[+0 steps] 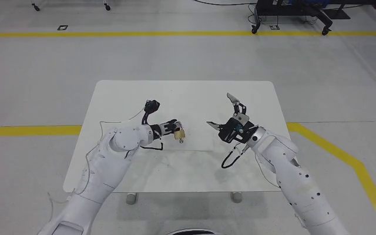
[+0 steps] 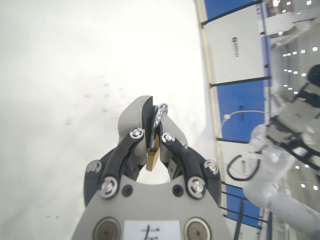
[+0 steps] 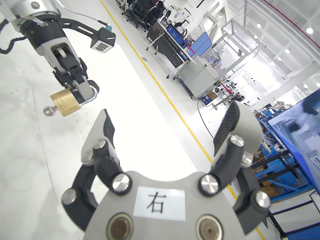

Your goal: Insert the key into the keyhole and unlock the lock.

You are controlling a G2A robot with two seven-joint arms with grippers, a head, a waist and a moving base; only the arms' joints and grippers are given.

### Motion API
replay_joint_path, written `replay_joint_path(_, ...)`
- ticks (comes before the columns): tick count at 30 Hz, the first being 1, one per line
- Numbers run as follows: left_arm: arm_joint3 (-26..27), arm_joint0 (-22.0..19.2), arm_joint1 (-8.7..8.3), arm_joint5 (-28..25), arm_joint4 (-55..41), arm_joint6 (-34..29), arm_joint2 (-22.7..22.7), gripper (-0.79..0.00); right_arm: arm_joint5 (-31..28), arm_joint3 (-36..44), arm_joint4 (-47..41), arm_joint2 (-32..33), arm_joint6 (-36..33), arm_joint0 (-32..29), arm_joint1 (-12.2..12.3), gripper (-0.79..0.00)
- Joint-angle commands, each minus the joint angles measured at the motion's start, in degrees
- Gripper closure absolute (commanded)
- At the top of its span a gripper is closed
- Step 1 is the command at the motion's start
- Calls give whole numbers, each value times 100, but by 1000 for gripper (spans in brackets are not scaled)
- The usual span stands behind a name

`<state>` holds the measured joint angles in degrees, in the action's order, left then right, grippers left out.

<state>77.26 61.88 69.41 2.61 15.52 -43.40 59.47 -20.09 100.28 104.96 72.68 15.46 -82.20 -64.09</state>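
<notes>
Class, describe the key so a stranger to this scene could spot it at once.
Find the white table, then the left gripper above it, shut on the shackle of a brass padlock. The key is the small round-headed silver piece sticking from the padlock's body, opposite that shackle.

A white table (image 1: pixel 188 94) stood on a pale grey floor (image 1: pixel 59 70). One yellow line (image 1: pixel 176 33) crossed the floor beyond the table's far edge, and another (image 1: pixel 35 130) ran off to its left. A black wheeled frame (image 1: pixel 282 8) stood at the far right. A small dark square (image 1: pixel 63 27), possibly a floor plate, lay far left. Blue and white partition panels (image 2: pixel 235 48) and dark office chairs (image 3: pixel 142 3) stood in the room beyond.
</notes>
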Motion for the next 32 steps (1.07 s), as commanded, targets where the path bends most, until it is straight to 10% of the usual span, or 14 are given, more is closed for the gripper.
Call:
replay_joint_path(1,-154,-123,27,230,273,-24,-156,-240,0,0,0,0,0,0,0,-785)
replay_joint_path(4,-277,-284,70,511,463,-91,-330,-748,0,0,0,0,0,0,0,-785)
replay_joint_path(5,-290,-310,80,529,468,-85,-357,-785,0,0,0,0,0,0,0,-785)
replay_joint_path(17,91,120,-39,-166,-515,-171,394,-785,0,0,0,0,0,0,0,-785)
replay_joint_path(32,1217,1254,-336,-1646,39,1789,2083,-785,-77,-442,-1257,728,881,-208,40,-784)
